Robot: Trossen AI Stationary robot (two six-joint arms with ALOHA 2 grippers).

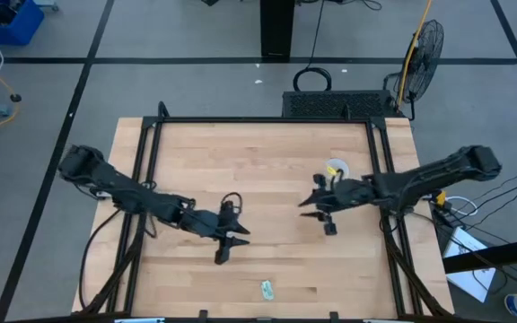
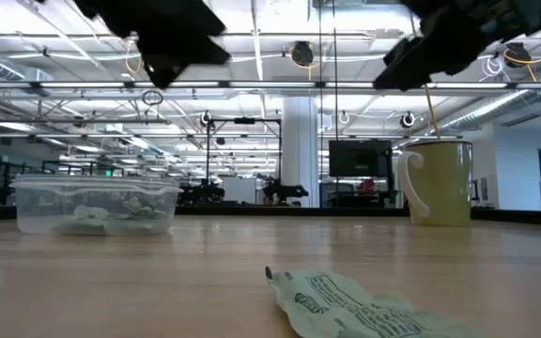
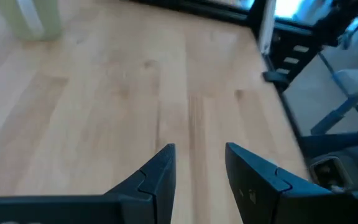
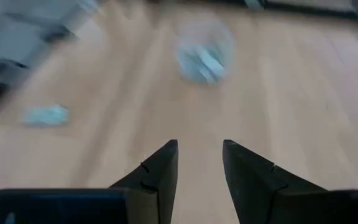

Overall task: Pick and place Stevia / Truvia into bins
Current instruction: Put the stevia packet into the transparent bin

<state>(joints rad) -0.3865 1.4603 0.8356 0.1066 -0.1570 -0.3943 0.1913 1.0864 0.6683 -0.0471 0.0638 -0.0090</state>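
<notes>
Green sachet [image 1: 267,288] near left claw [image 1: 230,247] (untouched)

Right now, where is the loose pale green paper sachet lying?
In the high view, the pale green sachet lies alone near the table's front edge, below the left gripper.

You are looking at a table [image 1: 267,166] of pale wood planks with a smooth satin sheen. At the left of the low view the tub [image 2: 95,205] is clear, slightly cloudy plastic. The sachet [image 2: 364,302] at lower centre looks like crinkled printed paper. The mug [image 2: 437,182] at right is glossy, apparently glazed ceramic. Both grippers' fingers [image 3: 156,180] [image 4: 160,174] look like matt dark plastic.
</notes>
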